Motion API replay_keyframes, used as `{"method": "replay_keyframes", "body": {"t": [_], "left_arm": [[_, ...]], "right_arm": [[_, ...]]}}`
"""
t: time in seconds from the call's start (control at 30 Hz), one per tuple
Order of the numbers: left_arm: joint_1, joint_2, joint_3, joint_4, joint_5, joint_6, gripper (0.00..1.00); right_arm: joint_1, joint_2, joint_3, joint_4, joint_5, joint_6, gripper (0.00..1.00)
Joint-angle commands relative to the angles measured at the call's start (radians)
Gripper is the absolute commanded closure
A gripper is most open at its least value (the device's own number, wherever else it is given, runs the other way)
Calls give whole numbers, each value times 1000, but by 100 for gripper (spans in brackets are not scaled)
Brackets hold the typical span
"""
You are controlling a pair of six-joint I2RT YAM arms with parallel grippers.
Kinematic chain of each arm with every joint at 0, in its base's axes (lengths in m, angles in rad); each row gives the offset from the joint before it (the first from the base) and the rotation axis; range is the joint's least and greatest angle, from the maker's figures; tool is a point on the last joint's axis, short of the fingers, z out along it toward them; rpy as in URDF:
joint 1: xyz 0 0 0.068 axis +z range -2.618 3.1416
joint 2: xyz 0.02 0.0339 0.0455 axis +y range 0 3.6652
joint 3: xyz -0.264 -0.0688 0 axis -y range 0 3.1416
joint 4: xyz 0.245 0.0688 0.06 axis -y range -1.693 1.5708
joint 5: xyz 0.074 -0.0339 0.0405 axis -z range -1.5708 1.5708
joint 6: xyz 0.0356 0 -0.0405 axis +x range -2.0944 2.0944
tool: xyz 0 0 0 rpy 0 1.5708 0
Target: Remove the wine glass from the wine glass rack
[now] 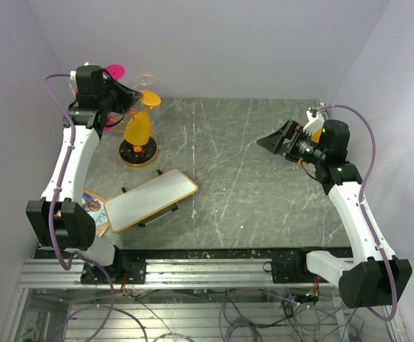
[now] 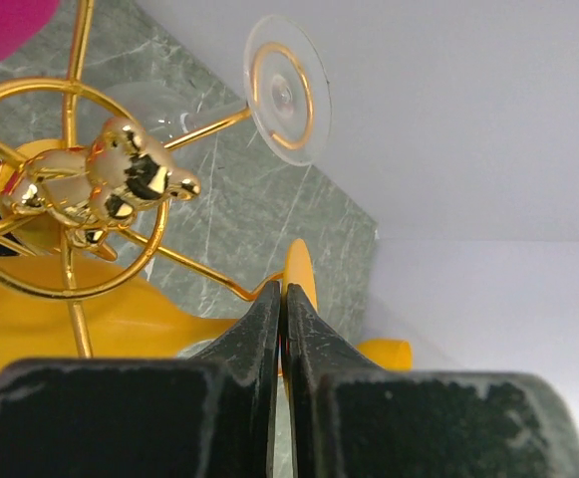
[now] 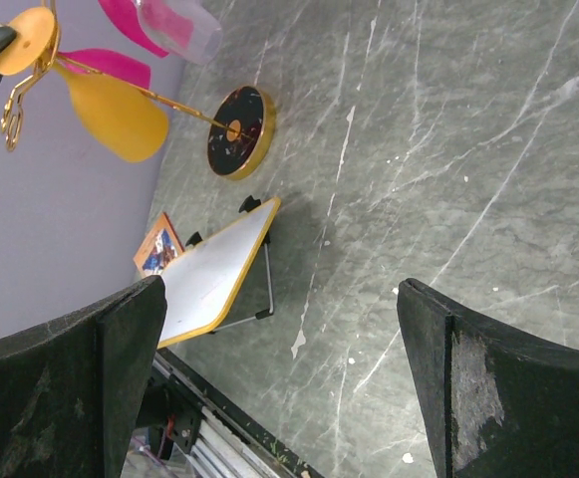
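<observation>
Wine glass (image 2: 302, 274) partly behind left jaws

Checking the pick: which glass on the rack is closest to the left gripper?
The yellow glass: its foot meets the shut left gripper; the clear glass and pink glass hang farther off.

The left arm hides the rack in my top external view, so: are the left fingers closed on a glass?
Observer: In the left wrist view the left gripper is shut, tips at the foot of the yellow wine glass; a pinch isn't certain.
Operator: Other glasses close by?
Observer: A clear wine glass hangs on the wine glass rack, foot in a gold loop.
Operator: And the right gripper?
Observer: Wide open, empty.
</observation>
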State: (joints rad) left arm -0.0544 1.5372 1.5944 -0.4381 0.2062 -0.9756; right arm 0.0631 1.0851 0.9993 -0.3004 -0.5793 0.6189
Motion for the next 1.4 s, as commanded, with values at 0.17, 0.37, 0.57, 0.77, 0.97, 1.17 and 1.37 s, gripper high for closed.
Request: {"method": "replay_keyframes", "body": {"t": [0.17,0.37,0.57,0.77,0.97,1.17,1.37], "left_arm": [[74,-82,-125,239,51,-157,93],[96,-86,-187,326,114,-229,93],[104,-103,-194,339,163,-234,93],[106,-158,-231,339,203,-253,93],[105,-227,-292,356,250,-280,93],[105,-304,-372,416,349,-330,93],[97,-367,-438,519,470,-375,93]], "right_arm": [[4,-20,22,3,1,-10,0],[3,-21,19,5,-2,-7,0],[4,-21,21,3,-8,-4,0],[4,-19,22,12,-23,6,0],[4,-24,8,28,-37,15,0],[3,-28,-13,76,-110,-9,0],[4,-61,-67,184,-157,32,0]]}}
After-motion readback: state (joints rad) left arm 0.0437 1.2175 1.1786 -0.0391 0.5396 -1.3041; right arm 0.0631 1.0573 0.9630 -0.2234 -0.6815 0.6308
